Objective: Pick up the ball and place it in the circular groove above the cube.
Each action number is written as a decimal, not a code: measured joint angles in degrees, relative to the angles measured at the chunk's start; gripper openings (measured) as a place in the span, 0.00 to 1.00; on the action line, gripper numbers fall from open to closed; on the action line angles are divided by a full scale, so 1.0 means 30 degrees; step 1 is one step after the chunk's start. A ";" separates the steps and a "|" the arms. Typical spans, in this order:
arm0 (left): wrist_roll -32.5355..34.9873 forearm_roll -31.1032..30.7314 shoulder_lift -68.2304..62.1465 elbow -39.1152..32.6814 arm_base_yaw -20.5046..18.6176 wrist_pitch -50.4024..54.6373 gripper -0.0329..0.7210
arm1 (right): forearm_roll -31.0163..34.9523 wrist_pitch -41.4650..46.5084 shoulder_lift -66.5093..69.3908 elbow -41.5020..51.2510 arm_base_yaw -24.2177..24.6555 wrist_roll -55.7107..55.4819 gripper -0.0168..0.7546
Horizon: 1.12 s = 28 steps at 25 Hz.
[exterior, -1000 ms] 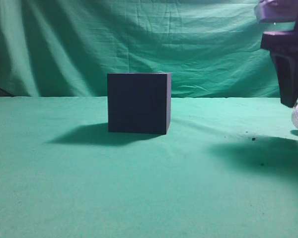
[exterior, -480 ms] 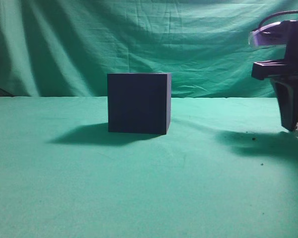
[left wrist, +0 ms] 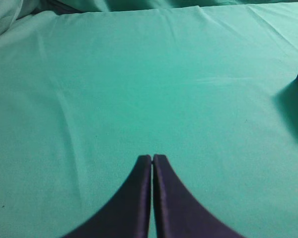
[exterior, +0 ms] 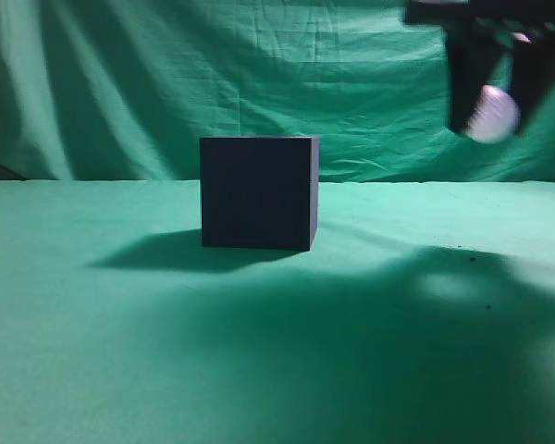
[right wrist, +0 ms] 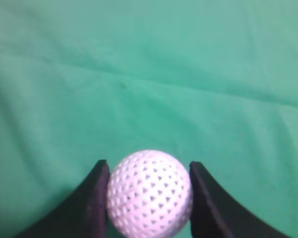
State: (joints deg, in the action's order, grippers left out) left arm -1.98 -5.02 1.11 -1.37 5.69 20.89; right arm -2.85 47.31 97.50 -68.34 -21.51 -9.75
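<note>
I have the ball (right wrist: 150, 193) clamped between the two fingers of the right gripper (exterior: 489, 109), which hangs high in the air. The cube (exterior: 258, 192) stands on the green cloth (exterior: 277, 351), lower than this gripper and well apart to its left side. I think this height is needed so the ball can pass over the top edge of the cube; the groove there I cannot see. The left gripper (left wrist: 152, 161) has its fingers pressed together, empty, with the cube's corner far to its right.
</note>
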 joint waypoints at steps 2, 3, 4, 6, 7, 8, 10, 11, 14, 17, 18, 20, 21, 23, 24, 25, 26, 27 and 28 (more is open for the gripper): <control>0.0000 0.0000 0.0000 0.0000 0.0000 0.0000 0.04 | 0.0239 0.0179 -0.0522 -0.0625 -0.1096 0.0046 0.42; 0.0000 0.0000 0.0000 0.0000 0.0000 0.0000 0.04 | 0.0434 0.0212 -0.0676 -0.1015 -0.1885 0.0081 0.42; 0.0000 0.0000 0.0000 0.0000 0.0000 0.0000 0.04 | 0.0623 0.0212 -0.0713 -0.1343 -0.2443 0.0081 0.42; 0.0000 0.0000 0.0000 0.0000 0.0000 0.0000 0.04 | 0.0973 0.0050 -0.0713 -0.1995 -0.3763 0.0382 0.42; 0.0000 0.0000 0.0000 0.0000 0.0000 0.0000 0.04 | 0.1130 -0.0083 -0.0613 -0.2206 -0.4267 0.0567 0.42; 0.0000 0.0000 0.0000 0.0000 0.0000 0.0000 0.04 | 0.1224 -0.0359 -0.0501 -0.2510 -0.4808 0.0801 0.42; 0.0000 0.0000 0.0000 0.0000 0.0000 0.0000 0.04 | 0.1308 -0.0932 -0.0043 -0.2986 -0.5574 0.0946 0.42; 0.0000 0.0000 0.0000 0.0000 0.0000 0.0000 0.04 | 0.1339 -0.1258 0.0260 -0.3232 -0.5789 0.0987 0.42; 0.0000 0.0000 0.0000 0.0000 0.0000 0.0000 0.04 | 0.1339 -0.1631 0.1248 -0.3833 -0.5905 0.1150 0.42; 0.0000 0.0000 0.0000 0.0000 0.0000 0.0000 0.04 | 0.1339 -0.1796 0.2102 -0.4134 -0.5905 0.1604 0.42; 0.0000 0.0000 0.0000 0.0000 0.0000 0.0000 0.04 | 0.1339 -0.1882 0.2279 -0.4192 -0.5905 0.1727 0.42; 0.0000 0.0000 0.0000 0.0000 0.0000 0.0000 0.04 | 0.1339 -0.2159 0.2544 -0.4234 -0.5905 0.1936 0.42; 0.0000 0.0000 0.0000 0.0000 0.0000 0.0000 0.04 | 0.1339 -0.2214 0.2631 -0.4234 -0.5905 0.1937 0.42; 0.0000 0.0000 0.0000 0.0000 0.0000 0.0000 0.04 | 0.1339 -0.2338 0.2753 -0.4234 -0.5905 0.2014 0.42; 0.0000 0.0000 0.0000 0.0000 0.0000 0.0000 0.04 | 0.1339 -0.2372 0.2753 -0.4234 -0.5905 0.2014 0.42; 0.0000 0.0000 0.0000 0.0000 0.0000 0.0000 0.04 | 0.1339 -0.2372 0.2766 -0.4234 -0.5905 0.2085 0.42; 0.0000 0.0000 0.0000 0.0000 0.0000 0.0000 0.04 | 0.1339 -0.2414 0.2766 -0.4234 -0.5905 0.2086 0.42; 0.0000 0.0000 0.0000 0.0000 0.0000 0.0000 0.04 | 0.1339 -0.2414 0.2766 -0.4234 -0.5905 0.2127 0.42; 0.0000 0.0000 0.0000 0.0000 0.0000 0.0000 0.04 | 0.1339 -0.2414 0.2766 -0.4234 -0.5905 0.2161 0.49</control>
State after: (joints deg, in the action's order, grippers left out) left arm -1.98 -5.02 1.11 -1.37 5.69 20.89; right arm 1.17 40.06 105.80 -81.04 -39.22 -3.27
